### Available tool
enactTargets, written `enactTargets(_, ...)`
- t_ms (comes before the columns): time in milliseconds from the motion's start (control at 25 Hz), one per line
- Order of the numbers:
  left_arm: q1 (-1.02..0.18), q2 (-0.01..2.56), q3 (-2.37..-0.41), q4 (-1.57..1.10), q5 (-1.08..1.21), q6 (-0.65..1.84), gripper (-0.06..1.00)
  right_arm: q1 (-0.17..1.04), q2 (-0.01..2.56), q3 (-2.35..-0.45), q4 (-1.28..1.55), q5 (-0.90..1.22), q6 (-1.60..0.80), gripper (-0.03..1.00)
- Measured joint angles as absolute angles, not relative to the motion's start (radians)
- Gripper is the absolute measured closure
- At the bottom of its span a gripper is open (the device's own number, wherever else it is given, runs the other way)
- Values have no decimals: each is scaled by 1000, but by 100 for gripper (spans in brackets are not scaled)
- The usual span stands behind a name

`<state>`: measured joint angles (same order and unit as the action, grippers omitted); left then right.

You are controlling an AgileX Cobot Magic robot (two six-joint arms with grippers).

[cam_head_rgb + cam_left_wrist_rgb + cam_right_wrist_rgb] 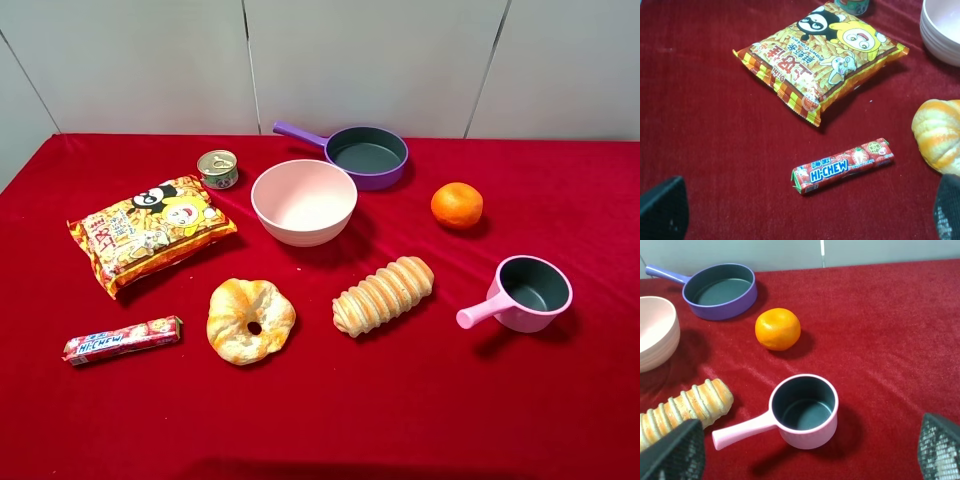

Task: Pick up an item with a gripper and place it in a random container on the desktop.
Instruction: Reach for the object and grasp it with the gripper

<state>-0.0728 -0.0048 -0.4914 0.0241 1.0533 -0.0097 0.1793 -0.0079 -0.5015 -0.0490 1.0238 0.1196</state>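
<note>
The left gripper (804, 212) and right gripper (805, 452) are spread wide, nothing held; the mandarin (457, 205) is seen on bare red cloth (570, 180), clear all round, right of the bowl (304, 200); the can (218, 168) is shown whole only from above.

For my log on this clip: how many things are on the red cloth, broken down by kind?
Vessels: 3 (pale pink bowl, purple pan, small pink pot)
Breads: 2 (ring bread, ridged roll)
Fruit: 1 (mandarin)
Packaged snacks: 2 (snack bag, Hi-Chew stick)
Tins: 1 (small can)
Total: 9
</note>
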Motion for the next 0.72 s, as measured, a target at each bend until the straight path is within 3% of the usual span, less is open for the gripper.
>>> enactTargets(720, -73, -5, -491, 24, 1053, -10, -3, 179, -8, -501, -49, 1024, 120, 33)
